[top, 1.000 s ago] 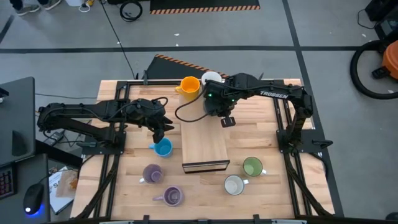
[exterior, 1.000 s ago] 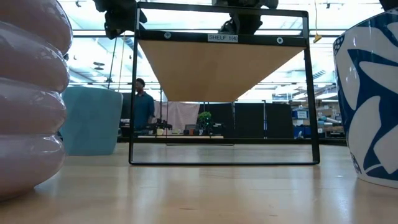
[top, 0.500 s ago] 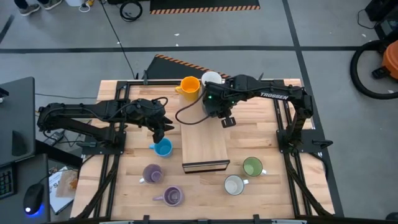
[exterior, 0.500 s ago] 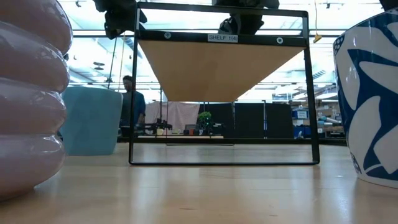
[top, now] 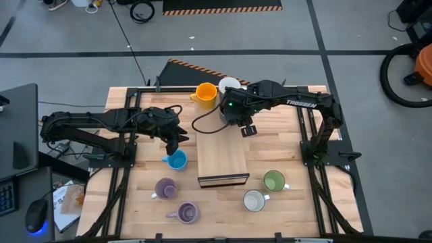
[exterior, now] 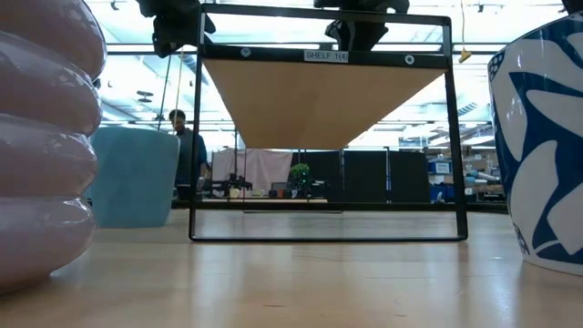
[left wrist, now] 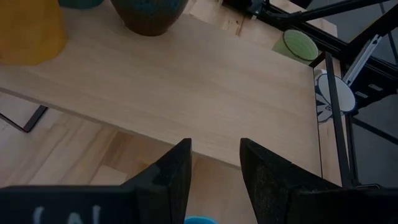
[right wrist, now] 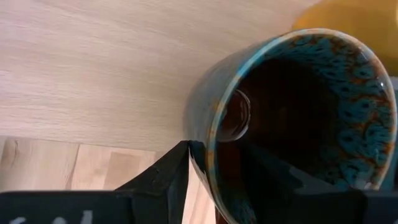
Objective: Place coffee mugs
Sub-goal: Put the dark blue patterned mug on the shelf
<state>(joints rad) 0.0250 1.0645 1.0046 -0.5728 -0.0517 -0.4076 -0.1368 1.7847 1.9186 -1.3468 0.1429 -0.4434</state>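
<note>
Fingers (right wrist: 168,180) of the right gripper (top: 237,121) stood open around the dark brown mug's (right wrist: 292,124) rim above the wooden shelf board (top: 221,156), beside the orange mug (top: 206,93). Left gripper (top: 173,145) hung part-open, holding nothing, over the light blue mug (top: 177,160).

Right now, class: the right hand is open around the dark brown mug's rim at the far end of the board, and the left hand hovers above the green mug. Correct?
Not quite. The high view shows the left hand above the light blue mug, not the green mug. The rest stands: the right hand is open around the dark brown mug's rim at the board's far end.
</note>
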